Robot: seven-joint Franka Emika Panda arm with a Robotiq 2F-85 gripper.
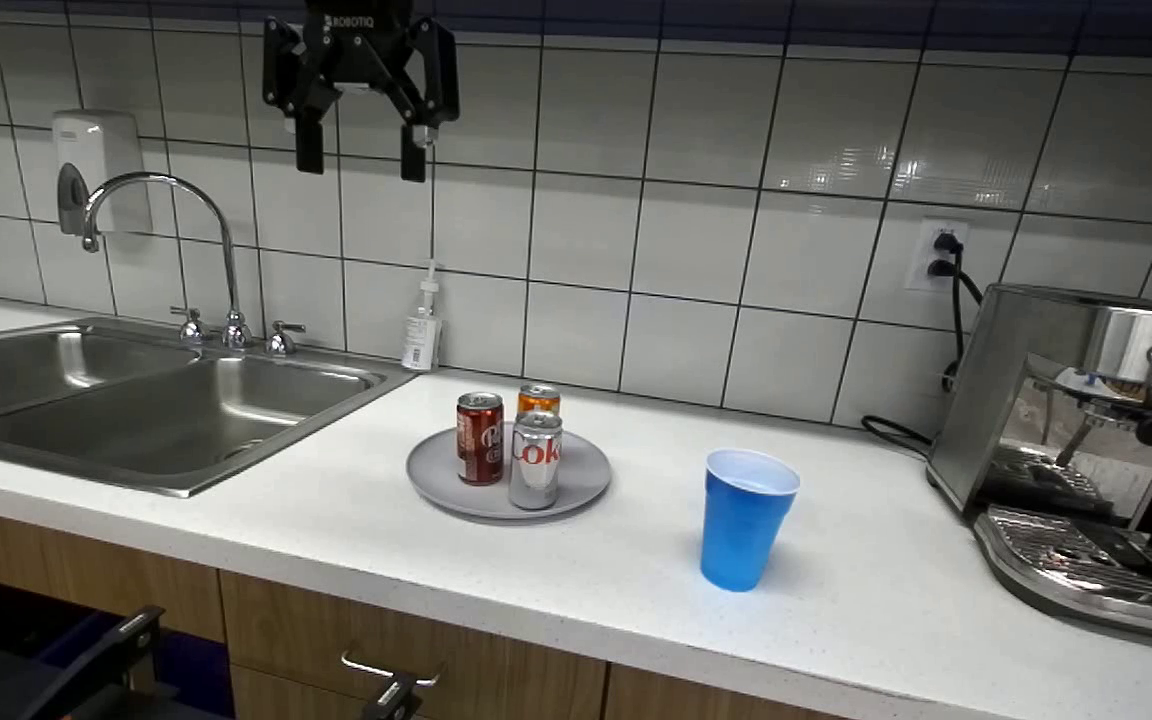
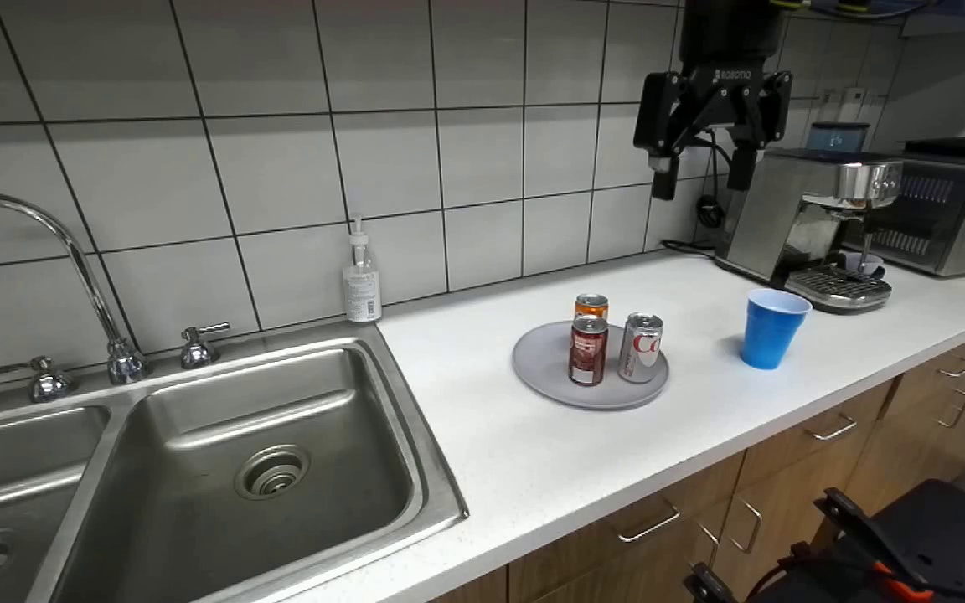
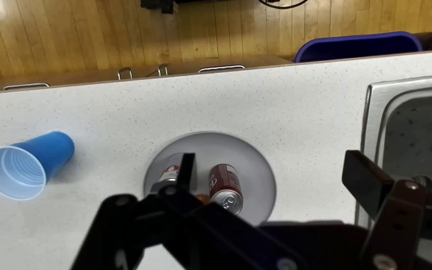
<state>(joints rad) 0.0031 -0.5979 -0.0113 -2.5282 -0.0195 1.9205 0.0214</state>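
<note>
The white counter (image 1: 636,560) carries the sink (image 2: 409,419) at its left and, right of that, the gray plate (image 1: 586,470). High above hangs the gripper (image 1: 361,165), spread wide and holding nothing, so no pick-up appears to be under way. The blue cup (image 1: 744,530) stands off the plate, to its right. Already on the plate, upright and untouched, stand the dark red can (image 1: 480,440) at left, the silver can (image 1: 536,465) near, and the orange can (image 1: 539,400) (partly hidden) at the far side.
</note>
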